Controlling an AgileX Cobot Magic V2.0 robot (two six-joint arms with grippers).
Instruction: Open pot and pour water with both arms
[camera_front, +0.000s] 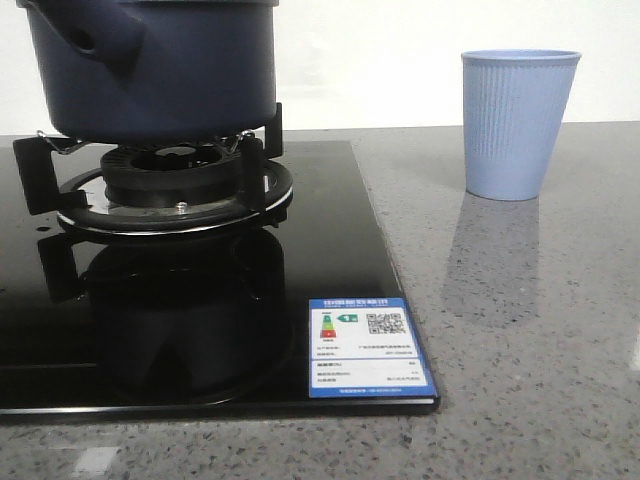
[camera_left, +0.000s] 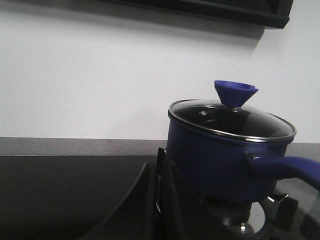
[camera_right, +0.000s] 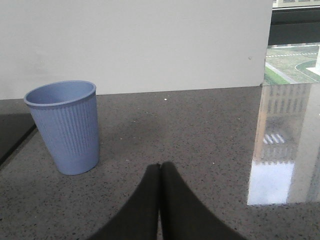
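While its glass lid stays on, the round matte pot sits on the burner.

Dark navy pot sits upright on the burner, upper left of the front view, glass lid still on.

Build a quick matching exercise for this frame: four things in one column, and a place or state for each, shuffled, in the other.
Things:
1. pot
2. glass lid
3. cup
4. energy label

Places or states:
A. stuck on the black cooktop's front corner
B. standing upright on the grey counter
C. resting on the burner supports
D. closed over the pot, blue knob up

Pairs: 1-C, 2-D, 3-B, 4-A
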